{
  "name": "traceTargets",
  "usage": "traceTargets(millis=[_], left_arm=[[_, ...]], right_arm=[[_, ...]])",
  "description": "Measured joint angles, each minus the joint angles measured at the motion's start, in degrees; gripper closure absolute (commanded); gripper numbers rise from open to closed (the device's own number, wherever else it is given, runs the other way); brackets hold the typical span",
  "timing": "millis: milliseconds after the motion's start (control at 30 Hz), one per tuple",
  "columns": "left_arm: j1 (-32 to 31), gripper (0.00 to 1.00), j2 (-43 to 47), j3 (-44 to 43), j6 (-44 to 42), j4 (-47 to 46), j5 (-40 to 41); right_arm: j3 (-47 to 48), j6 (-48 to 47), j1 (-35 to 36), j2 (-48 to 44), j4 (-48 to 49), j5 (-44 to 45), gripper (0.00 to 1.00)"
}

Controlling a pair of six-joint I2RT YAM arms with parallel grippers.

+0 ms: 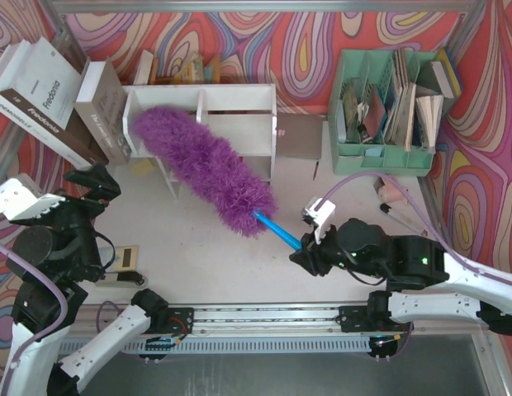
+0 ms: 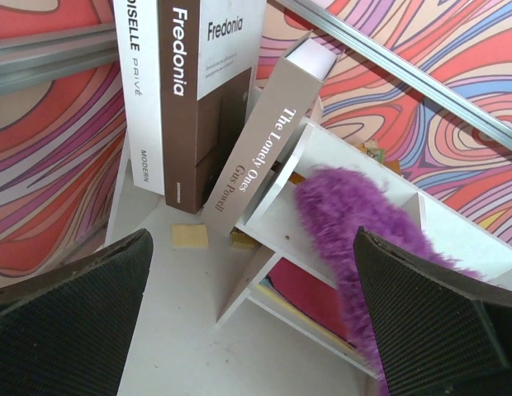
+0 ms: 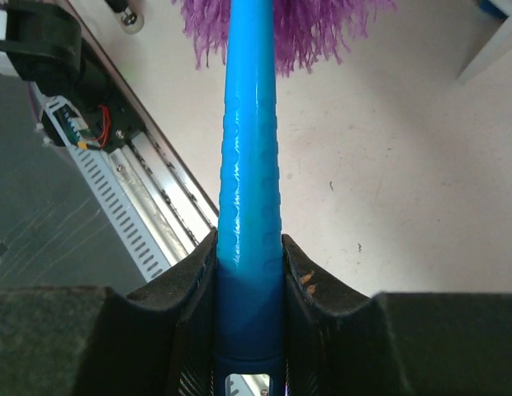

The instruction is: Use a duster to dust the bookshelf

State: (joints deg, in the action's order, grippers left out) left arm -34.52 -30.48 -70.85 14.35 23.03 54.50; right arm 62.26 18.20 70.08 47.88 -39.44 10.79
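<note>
While the right hand (image 1: pixel 299 246) grips the blue handle tight between both fingers, the duster (image 1: pixel 202 169) lies diagonally across the bookshelf (image 1: pixel 244 132). Its purple head rests on the shelf's left half w/ the tip at the far left, and the handle points near-right over the worktop (image 1: pixel 206 264).

Left hand (image 1: pixel 97 183) is wide open and holds nothing. It hovers near the shelf's left end, beside the leaning books (image 1: pixel 49 95).

Progress, as a judgement: dusting looks underway, approx. mid-task. The head touches the left side only. The right compartment and lower tier likely remain, but the pics can't show which surfaces are already wiped.

Counts:
- 1 duster
- 1 bookshelf
- 2 hands
- 3 big books leaning at left
- 1 green file organiser (image 1: pixel 380 153) w/ papers, far right, apart from the shelf
</note>
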Motion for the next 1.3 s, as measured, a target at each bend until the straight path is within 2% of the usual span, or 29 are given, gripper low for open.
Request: traceTargets(millis=[200,567,867,1033,1300], left_arm=[[0.0,0.02,0.02,0.0,0.09,0.0,0.0],[0.0,0.01,0.11,0.0,0.46,0.02,0.0],[0.0,0.01,1.2,0.17,0.44,0.0,0.02],[0.0,0.01,1.29,0.96,0.5,0.02,0.0],[0.0,0.01,1.55,1.14,0.85,0.02,0.0]], right_arm=[[1.05,0.04,-0.02,-1.49,0.31,1.4,1.0],[-1.33,1.99,0.0,10.27,9.07,1.03,1.0],[-1.49,6.29,0.0,9.25,9.07,9.05,1.0],[-1.46,6.67,0.09,7.93,12.37,9.81,1.0],[2.89,7.23,0.04,17.84,20.92,8.66,1.0]])
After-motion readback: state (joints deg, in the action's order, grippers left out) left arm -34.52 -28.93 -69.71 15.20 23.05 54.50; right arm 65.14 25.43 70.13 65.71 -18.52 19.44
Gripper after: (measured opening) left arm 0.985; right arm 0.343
